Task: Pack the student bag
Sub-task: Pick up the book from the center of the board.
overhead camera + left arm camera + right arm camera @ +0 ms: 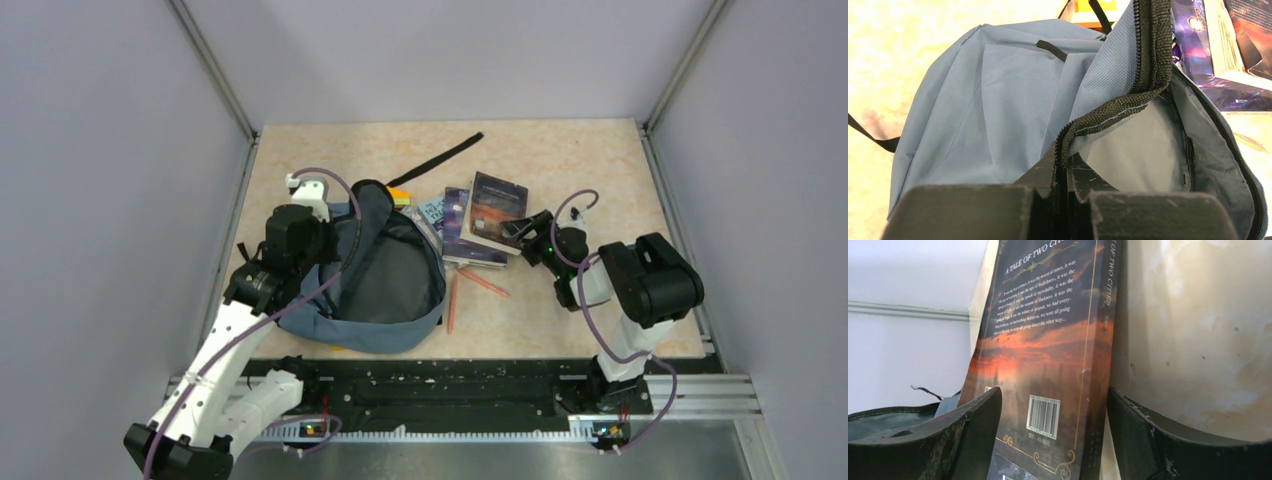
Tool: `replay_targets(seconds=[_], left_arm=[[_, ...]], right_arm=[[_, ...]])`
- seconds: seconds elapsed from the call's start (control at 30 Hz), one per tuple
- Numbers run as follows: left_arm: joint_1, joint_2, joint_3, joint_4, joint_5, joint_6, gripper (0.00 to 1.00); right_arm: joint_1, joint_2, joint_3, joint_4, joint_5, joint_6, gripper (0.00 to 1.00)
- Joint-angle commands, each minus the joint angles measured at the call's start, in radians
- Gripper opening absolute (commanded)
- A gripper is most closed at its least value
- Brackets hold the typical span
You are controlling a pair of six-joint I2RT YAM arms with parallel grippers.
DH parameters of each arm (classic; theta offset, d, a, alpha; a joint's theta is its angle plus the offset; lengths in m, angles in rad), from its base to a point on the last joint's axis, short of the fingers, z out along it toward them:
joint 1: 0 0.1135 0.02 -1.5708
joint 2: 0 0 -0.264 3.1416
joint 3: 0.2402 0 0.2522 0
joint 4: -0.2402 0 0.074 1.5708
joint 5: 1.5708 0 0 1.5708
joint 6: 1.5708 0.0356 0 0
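The left gripper's [1063, 175] jaws pinch the zipper rim of the student bag [375, 335], which lies open-mouthed at the table's near left. The right gripper's [1053, 395] jaws straddle the "A Tale of Two Cities" paperback [497, 205] nearby, but they are not clamped yet. Packing looks barely begun.

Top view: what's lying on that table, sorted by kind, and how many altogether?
Backpack: 1
Books: 2, dark book, purple book
Orange pencils: 2
Half-hidden items I can't name: 3, greyish item, pale blue item, yellow-orange item
Total: 8
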Motion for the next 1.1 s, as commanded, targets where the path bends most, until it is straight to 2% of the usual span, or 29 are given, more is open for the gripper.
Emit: replay_targets(seconds=[0.0, 0.6, 0.83, 1.07], left_arm=[[0.009, 0.002, 0.002, 0.078, -0.003, 0.014, 0.0], [0.011, 0.004, 0.002, 0.079, -0.004, 0.018, 0.0], [0.01, -0.004, 0.0, 0.079, -0.015, 0.019, 0.0], [0.01, -0.011, -0.001, 0.077, -0.022, 0.021, 0.0]], right_arm=[[0.008, 0.019, 0.05, 0.085, 0.012, 0.005, 0.74], [0.006, 0.001, 0.083, 0.157, 0.009, 0.061, 0.49], [-0.013, -0.017, 0.104, 0.193, 0.007, 0.065, 0.32], [-0.016, -0.157, 0.156, 0.046, -0.002, -0.086, 0.13]])
